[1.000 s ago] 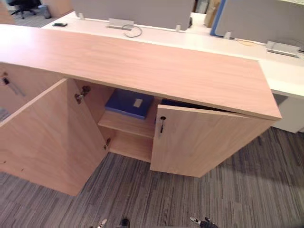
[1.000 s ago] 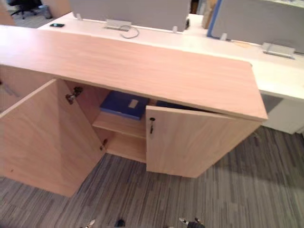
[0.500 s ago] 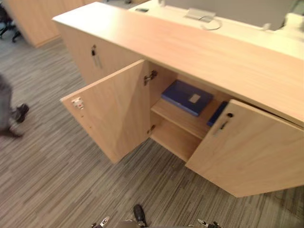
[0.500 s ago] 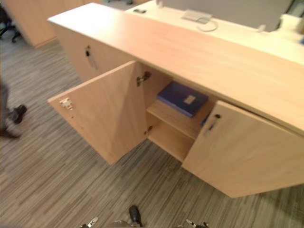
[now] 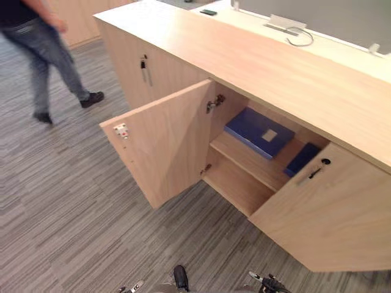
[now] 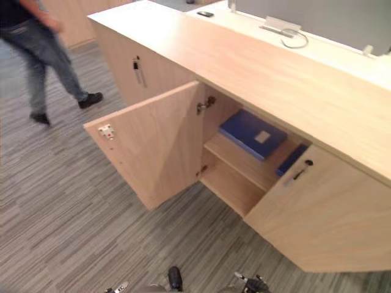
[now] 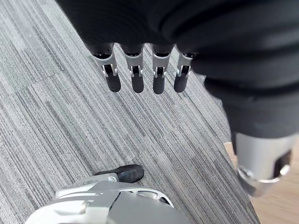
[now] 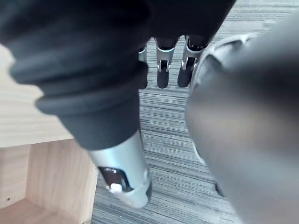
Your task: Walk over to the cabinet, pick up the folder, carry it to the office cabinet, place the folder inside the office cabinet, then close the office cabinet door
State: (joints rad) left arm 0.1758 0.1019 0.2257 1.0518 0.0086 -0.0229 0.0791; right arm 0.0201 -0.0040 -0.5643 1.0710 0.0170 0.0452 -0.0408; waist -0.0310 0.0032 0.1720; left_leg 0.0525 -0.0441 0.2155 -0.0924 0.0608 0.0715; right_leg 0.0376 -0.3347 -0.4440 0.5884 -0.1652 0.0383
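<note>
Now we're looking down at the long wooden cabinet (image 5: 293, 73), and the blue folder (image 5: 259, 132) is inside it, lying flat on the upper shelf (image 5: 244, 160) with a pale label facing up. Just beside it sits a second dark blue item (image 5: 302, 159), partly hidden behind the right door (image 5: 333, 220). That door is only part-way open, key (image 5: 314, 173) in its lock, and it covers the right side of the opening. The left door (image 5: 165, 143) is swung wide, jutting out over the striped grey carpet (image 5: 73, 213), so the clear way to the shelf is the gap between the two doors.

Further along on the left, a closed door (image 5: 137, 76) with its own key. Beyond that, a person (image 5: 46, 43) in jeans and dark shoes is mid-stride on the carpet, well apart from the open compartment.

Behind the cabinet runs a white table (image 6: 342, 52) carrying a looped cable (image 6: 293, 38) and a small dark phone (image 6: 205, 13).

Hands, then: the left robot hand (image 7: 137, 77) hangs over the carpet, fingers straight and relaxed, nothing in it. The right robot hand (image 8: 162, 70) likewise, fingers loose and empty, above the carpet close beside a wooden cabinet panel.
</note>
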